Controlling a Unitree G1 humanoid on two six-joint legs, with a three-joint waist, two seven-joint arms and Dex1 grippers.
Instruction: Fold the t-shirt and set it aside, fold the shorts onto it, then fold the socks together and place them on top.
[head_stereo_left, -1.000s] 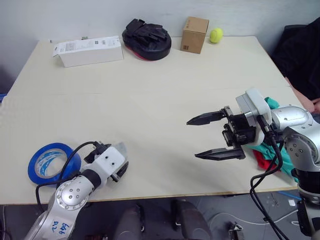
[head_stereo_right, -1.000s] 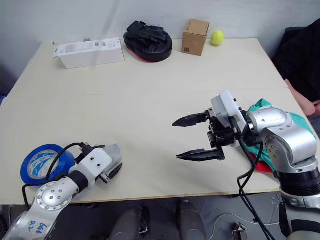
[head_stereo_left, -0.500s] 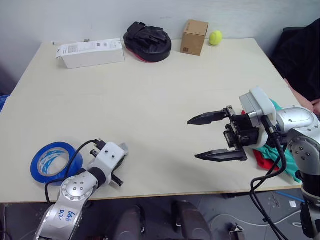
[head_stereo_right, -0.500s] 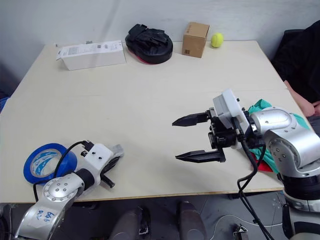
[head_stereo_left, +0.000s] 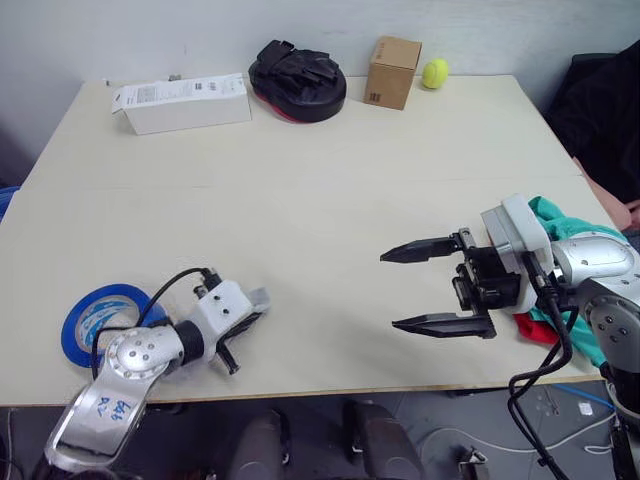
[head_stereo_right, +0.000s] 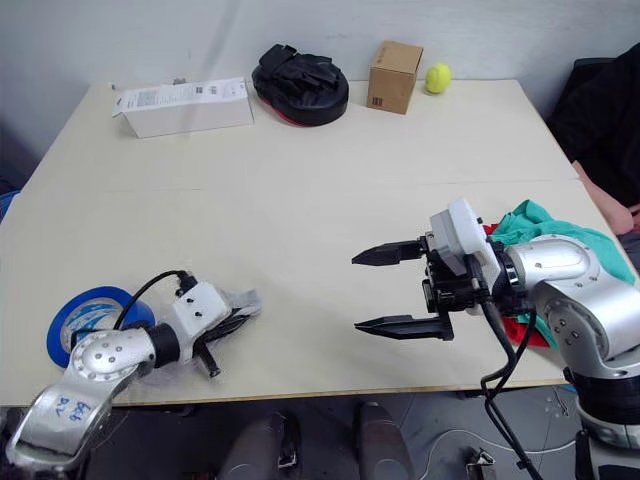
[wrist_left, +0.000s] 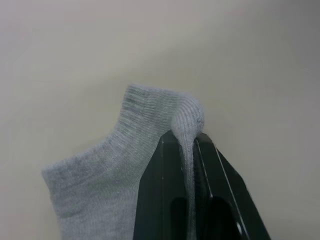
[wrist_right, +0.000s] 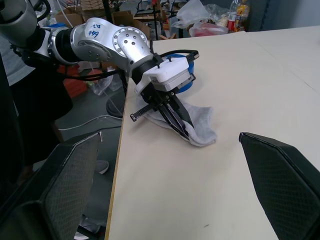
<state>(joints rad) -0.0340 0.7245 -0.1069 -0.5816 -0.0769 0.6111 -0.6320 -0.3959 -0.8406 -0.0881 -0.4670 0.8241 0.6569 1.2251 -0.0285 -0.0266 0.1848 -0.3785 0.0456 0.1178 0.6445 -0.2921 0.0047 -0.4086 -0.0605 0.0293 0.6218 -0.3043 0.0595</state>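
A small light grey sock (wrist_left: 100, 170) lies near the table's front left edge (head_stereo_left: 258, 298). My left gripper (wrist_left: 189, 137) is shut on its cuff, and a fold of knit is pinched between the two black fingers. From the right wrist view that gripper (wrist_right: 181, 126) presses the sock (wrist_right: 204, 131) onto the tabletop. My right gripper (head_stereo_left: 390, 290) hovers open over the table right of the middle, holding nothing. Behind it at the right edge the teal shorts (head_stereo_left: 556, 216) lie bunched, with the red t-shirt (head_stereo_left: 524, 324) partly hidden by the arm.
A blue tape roll (head_stereo_left: 98, 322) lies beside my left arm. Along the far edge stand a white box (head_stereo_left: 180, 100), a black padded mitt (head_stereo_left: 298, 78), a cardboard box (head_stereo_left: 392, 70) and a tennis ball (head_stereo_left: 433, 72). A person's hand (head_stereo_left: 630, 210) rests at the right edge.
My left gripper has closed on the sock's cuff, having been open a second ago. The right gripper stays open in much the same place.
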